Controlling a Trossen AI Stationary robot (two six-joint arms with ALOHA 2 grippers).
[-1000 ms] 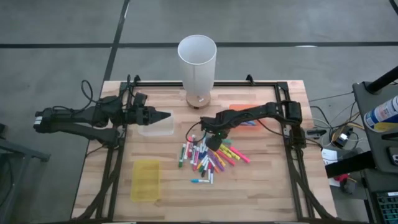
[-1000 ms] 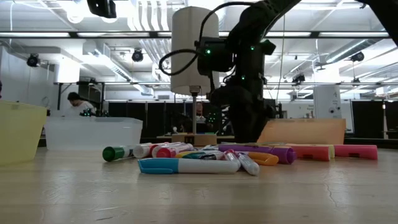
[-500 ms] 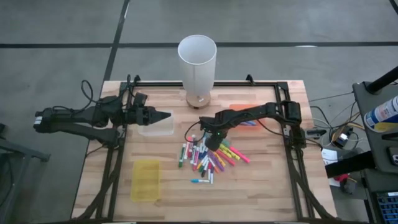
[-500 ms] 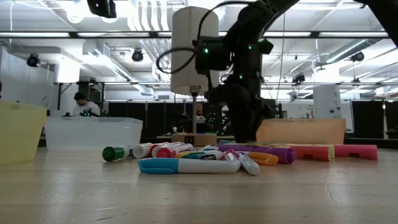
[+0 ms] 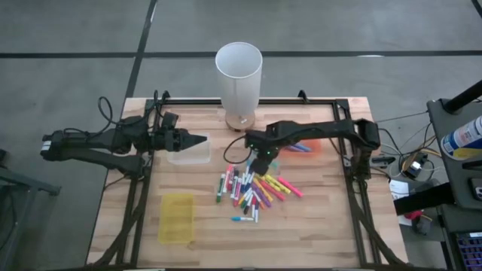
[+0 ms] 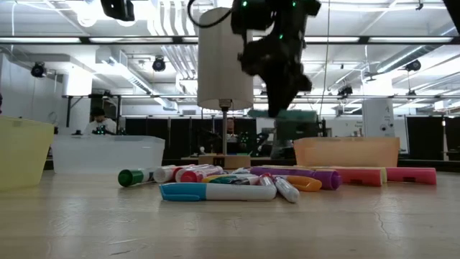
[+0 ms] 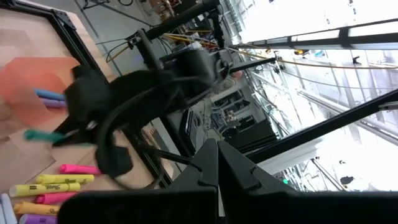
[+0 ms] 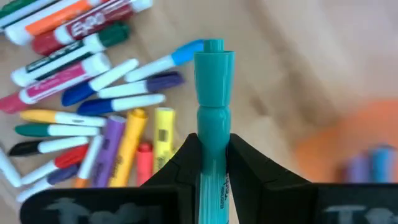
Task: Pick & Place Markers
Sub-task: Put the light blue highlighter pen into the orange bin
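A: Right gripper (image 8: 212, 163)?
B: Fingers pinched on a teal marker (image 8: 213, 102), cap pointing out past the tips. It's lifted off the table, above the marker pile (image 5: 252, 190), near the orange tray (image 5: 315, 148).

A: Anything in that tray?
B: A blue and a purple marker, far as I can see.

A: Rest of the markers?
B: Loose heap mid-table on the wooden tabletop (image 5: 316, 226).

A: Left gripper (image 5: 202, 139)?
B: Fingers fully closed, holding nothing, parked over the clear tray (image 5: 188, 154) on the left side.
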